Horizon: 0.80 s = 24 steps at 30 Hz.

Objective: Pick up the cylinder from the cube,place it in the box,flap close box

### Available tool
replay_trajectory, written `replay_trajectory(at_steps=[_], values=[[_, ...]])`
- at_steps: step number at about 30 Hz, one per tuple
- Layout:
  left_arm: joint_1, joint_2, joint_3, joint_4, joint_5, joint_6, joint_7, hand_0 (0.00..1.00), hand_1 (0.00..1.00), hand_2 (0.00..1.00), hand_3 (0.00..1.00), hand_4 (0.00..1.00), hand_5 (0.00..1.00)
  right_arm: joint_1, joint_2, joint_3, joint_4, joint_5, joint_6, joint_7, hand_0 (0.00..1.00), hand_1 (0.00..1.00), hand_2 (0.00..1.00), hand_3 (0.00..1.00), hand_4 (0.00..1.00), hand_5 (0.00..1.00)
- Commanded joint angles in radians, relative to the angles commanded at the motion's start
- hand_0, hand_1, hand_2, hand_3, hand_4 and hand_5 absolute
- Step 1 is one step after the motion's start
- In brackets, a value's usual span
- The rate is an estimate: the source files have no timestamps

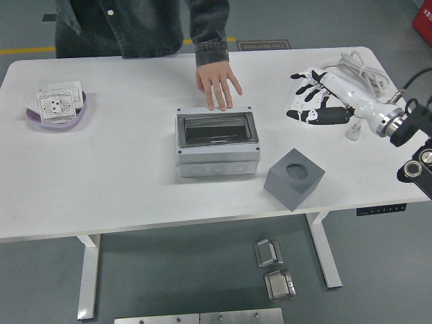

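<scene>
A grey box (217, 144) with a dark clear flap lying shut over its top stands at the table's middle. To its right sits a grey cube (294, 178) with an empty round hole in its top. No cylinder shows anywhere. My right hand (312, 98), white and black, hovers at the right over the table, fingers spread and holding nothing, well apart from the box. A person's hand (217, 82) rests flat on the table just behind the box.
A purple dish (35, 116) with white socket parts sits at the far left. A white power strip with its cable (356, 67) lies at the far right, under and behind my right hand. The person stands at the far edge.
</scene>
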Motion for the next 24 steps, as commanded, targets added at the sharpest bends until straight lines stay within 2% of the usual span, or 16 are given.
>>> replay_trajectory(at_steps=[5, 6, 7, 11, 12, 17, 18, 23, 24], values=[[0.001, -0.006, 0.024, 0.000, -0.031, 0.007, -0.010, 0.665, 0.668, 0.571, 0.603, 0.608, 0.278, -0.145, 0.069, 0.148, -0.022, 0.184, 0.073, 0.071, 0.389, 0.590, 0.694, 0.874, 0.886, 0.616], [0.000, -0.006, 0.028, 0.000, -0.035, 0.008, -0.012, 0.664, 0.668, 0.572, 0.603, 0.609, 0.278, -0.174, 0.081, 0.174, -0.027, 0.220, 0.089, 0.084, 0.427, 0.592, 0.691, 0.817, 0.860, 0.618], [-0.001, -0.005, 0.029, 0.000, -0.036, 0.011, -0.013, 0.664, 0.668, 0.572, 0.603, 0.609, 0.278, -0.198, 0.088, 0.195, -0.030, 0.252, 0.099, 0.095, 0.427, 0.592, 0.691, 0.817, 0.860, 0.618], [-0.004, -0.001, 0.034, 0.000, -0.044, 0.018, -0.016, 0.664, 0.668, 0.572, 0.603, 0.609, 0.278, -0.259, 0.094, 0.216, -0.026, 0.353, 0.095, 0.139, 0.427, 0.592, 0.691, 0.817, 0.860, 0.618], [-0.005, 0.000, 0.035, 0.000, -0.046, 0.020, -0.016, 0.664, 0.667, 0.572, 0.603, 0.610, 0.280, -0.266, 0.093, 0.214, -0.022, 0.379, 0.088, 0.152, 0.761, 0.784, 0.850, 0.939, 0.894, 0.660], [-0.008, 0.005, 0.041, 0.000, -0.055, 0.024, -0.017, 0.664, 0.667, 0.572, 0.603, 0.610, 0.280, -0.277, 0.093, 0.195, -0.011, 0.485, 0.058, 0.192, 0.761, 0.784, 0.850, 0.939, 0.894, 0.660], [-0.008, 0.006, 0.045, 0.000, -0.061, 0.025, -0.018, 0.664, 0.665, 0.571, 0.603, 0.610, 0.278, -0.278, 0.094, 0.191, -0.012, 0.501, 0.055, 0.197, 0.975, 0.962, 0.992, 0.998, 0.998, 0.771], [-0.008, 0.010, 0.076, 0.000, -0.096, 0.026, -0.028, 0.664, 0.665, 0.571, 0.603, 0.610, 0.278, -0.281, 0.101, 0.171, -0.013, 0.563, 0.041, 0.208, 0.975, 0.962, 0.992, 0.998, 0.998, 0.771], [-0.008, 0.011, 0.084, 0.000, -0.106, 0.026, -0.031, 0.663, 0.665, 0.572, 0.603, 0.611, 0.278, -0.282, 0.102, 0.172, -0.012, 0.566, 0.040, 0.208, 0.998, 0.992, 0.998, 0.998, 0.998, 0.800]])
